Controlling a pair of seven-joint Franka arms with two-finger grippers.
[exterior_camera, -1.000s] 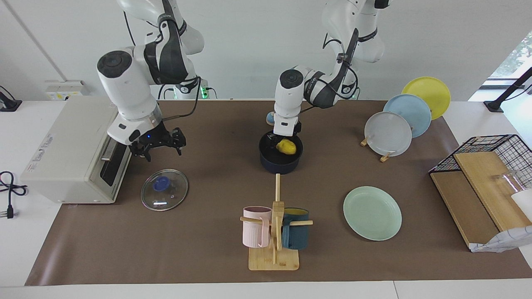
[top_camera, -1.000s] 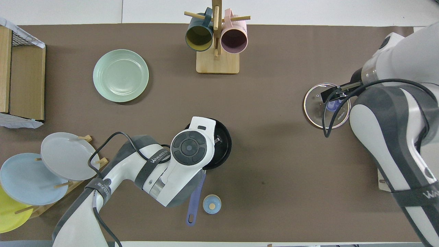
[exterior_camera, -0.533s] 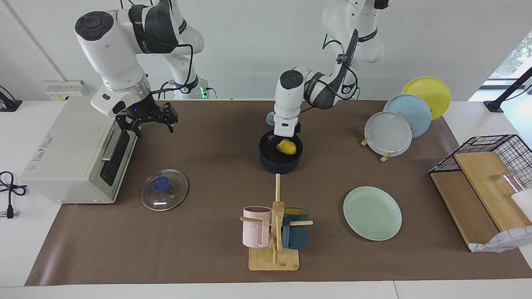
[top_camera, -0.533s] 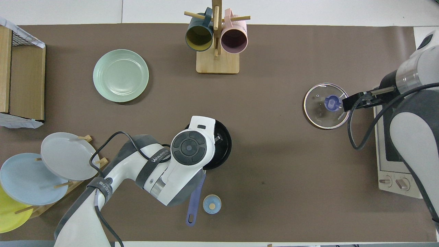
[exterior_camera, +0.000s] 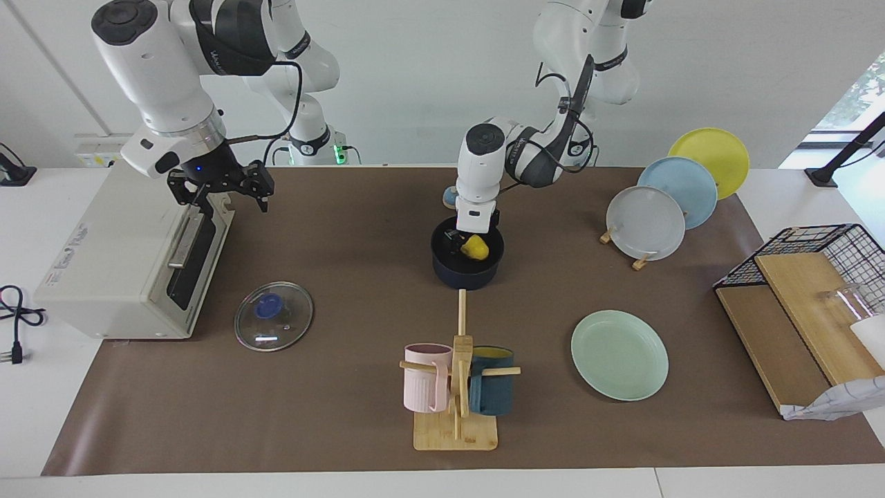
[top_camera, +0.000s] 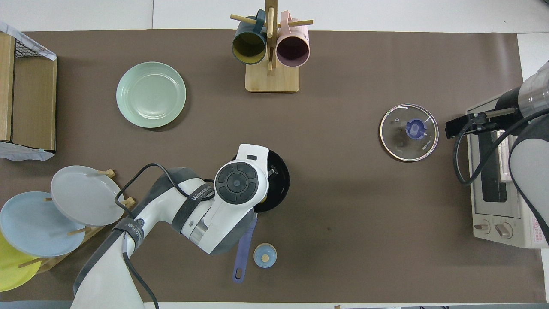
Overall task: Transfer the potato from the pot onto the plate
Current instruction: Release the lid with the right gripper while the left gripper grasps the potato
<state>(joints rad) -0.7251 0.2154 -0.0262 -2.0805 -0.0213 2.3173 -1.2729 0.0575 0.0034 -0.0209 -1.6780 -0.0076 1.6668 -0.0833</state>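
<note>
The yellow potato (exterior_camera: 476,247) lies in the navy pot (exterior_camera: 467,273) in the middle of the table; the pot's blue handle (top_camera: 243,253) points toward the robots. My left gripper (exterior_camera: 467,242) reaches down into the pot, open, with its fingers on either side of the potato. In the overhead view the left arm hides the potato and part of the pot (top_camera: 279,189). The mint-green plate (exterior_camera: 619,355) lies empty, farther from the robots than the pot, toward the left arm's end. My right gripper (exterior_camera: 220,196) hangs open and empty over the toaster oven's front edge.
A glass lid (exterior_camera: 273,315) lies beside the toaster oven (exterior_camera: 117,256). A mug rack (exterior_camera: 456,387) stands farther from the robots than the pot. Grey, blue and yellow plates (exterior_camera: 645,223) stand in a rack. A wire basket with boards (exterior_camera: 802,290) is at the left arm's end. A small blue knob (top_camera: 265,255) lies beside the pot's handle.
My right gripper rose from above the glass lid and moved back over the toaster oven. My left gripper sank a little lower into the pot around the potato.
</note>
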